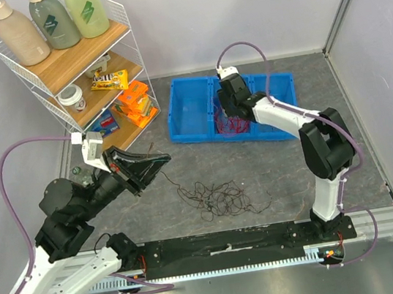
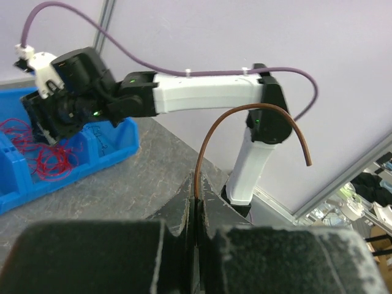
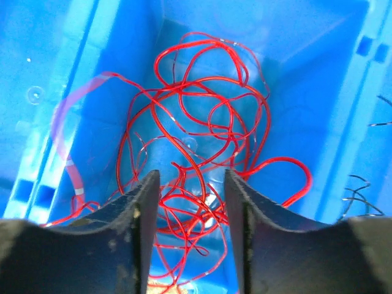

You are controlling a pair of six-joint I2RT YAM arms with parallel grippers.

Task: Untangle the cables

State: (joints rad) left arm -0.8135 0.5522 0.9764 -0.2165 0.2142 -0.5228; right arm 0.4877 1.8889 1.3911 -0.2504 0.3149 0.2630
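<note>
Red cables [image 3: 196,147] loop loosely; claw [image 2: 195,184] pinches brown cable [image 2: 257,106].

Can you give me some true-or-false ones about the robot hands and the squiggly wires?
1. The red wires lie inside the blue bin. True.
2. The right hand is squeezing the red wires tight. False: its fingers stand open above them.
3. The left hand pinches a thin brown wire. True.
4. Every wire is in the bin. False: a dark tangle lies on the table, outside the bin.
</note>
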